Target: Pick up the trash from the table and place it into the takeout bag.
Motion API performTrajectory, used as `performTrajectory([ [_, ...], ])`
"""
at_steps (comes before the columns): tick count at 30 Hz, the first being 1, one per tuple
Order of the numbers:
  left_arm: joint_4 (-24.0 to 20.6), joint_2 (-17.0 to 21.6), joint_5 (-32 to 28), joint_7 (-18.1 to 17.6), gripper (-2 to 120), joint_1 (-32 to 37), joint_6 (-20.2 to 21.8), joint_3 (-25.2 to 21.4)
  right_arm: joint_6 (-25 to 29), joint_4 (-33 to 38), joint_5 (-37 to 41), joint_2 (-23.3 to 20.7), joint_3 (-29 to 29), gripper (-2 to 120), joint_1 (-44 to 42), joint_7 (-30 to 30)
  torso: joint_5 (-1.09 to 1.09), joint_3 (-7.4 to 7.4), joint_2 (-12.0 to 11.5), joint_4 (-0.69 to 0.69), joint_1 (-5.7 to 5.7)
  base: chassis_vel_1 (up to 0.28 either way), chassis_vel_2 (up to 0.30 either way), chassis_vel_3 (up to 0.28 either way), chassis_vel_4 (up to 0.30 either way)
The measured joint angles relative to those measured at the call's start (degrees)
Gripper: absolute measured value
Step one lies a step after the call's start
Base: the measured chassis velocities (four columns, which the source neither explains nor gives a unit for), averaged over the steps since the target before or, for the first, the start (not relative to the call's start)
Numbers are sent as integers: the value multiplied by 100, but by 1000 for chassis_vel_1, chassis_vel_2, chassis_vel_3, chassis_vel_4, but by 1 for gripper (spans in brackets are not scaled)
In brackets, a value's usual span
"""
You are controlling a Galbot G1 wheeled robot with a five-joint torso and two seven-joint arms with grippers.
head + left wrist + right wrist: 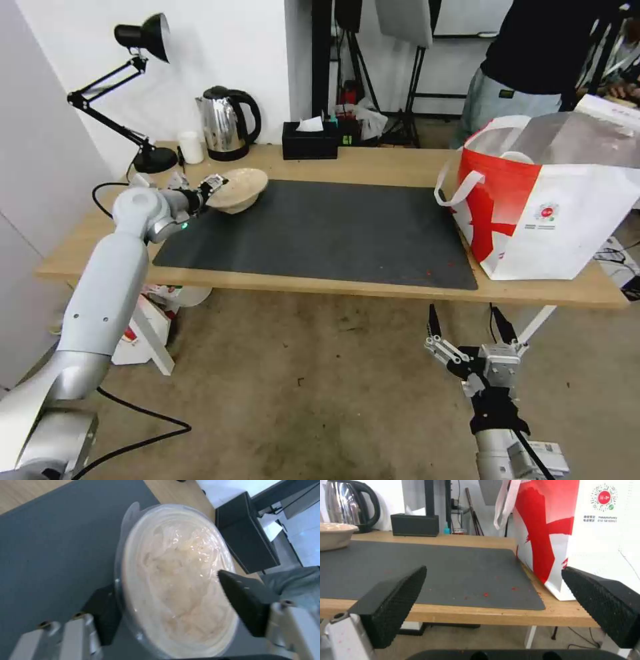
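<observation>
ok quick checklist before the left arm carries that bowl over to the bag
1. Left gripper clamped on the beige bowl rim: not yet, still closing.
2. Bowl lifted off the mat: not yet.
3. Clear lid over the bowl fully sealed: cannot tell.
4. Path across the mat free of things: ok.
5. Takeout bag upright with mouth open: ok.
6. Right gripper out of the way, open, below the table edge: ok.

The left gripper [212,187] is closing on the rim of a shallow beige bowl [239,190] on the dark mat's [320,233] far left corner. Well to the jaws' right stands the takeout bag [553,200]. The right gripper [470,327] hangs open below the table [400,167] edge.
</observation>
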Motion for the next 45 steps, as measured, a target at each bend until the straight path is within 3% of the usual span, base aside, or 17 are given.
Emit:
performTrajectory([
  [19, -226, 130, 20, 25, 1, 196, -38, -107, 0, 0, 0, 0, 0, 100, 0, 0, 0, 0, 0, 0, 0, 0, 0, 0, 0],
  [30, -365, 217, 13, 13, 0, 341, -46, -201, 0, 0, 0, 0, 0, 100, 0, 0, 0, 0, 0, 0, 0, 0, 0, 0, 0],
  [34, -612, 330, -14, 11, 0, 508, -46, -328, 0, 0, 0, 0, 0, 100, 0, 0, 0, 0, 0, 0, 0, 0, 0, 0, 0],
  [45, -1921, 910, -540, 2, 0, 594, -132, -466, 0, 0, 0, 0, 0, 100, 0, 0, 1, 0, 0, 0, 0, 0, 0, 0, 0],
])
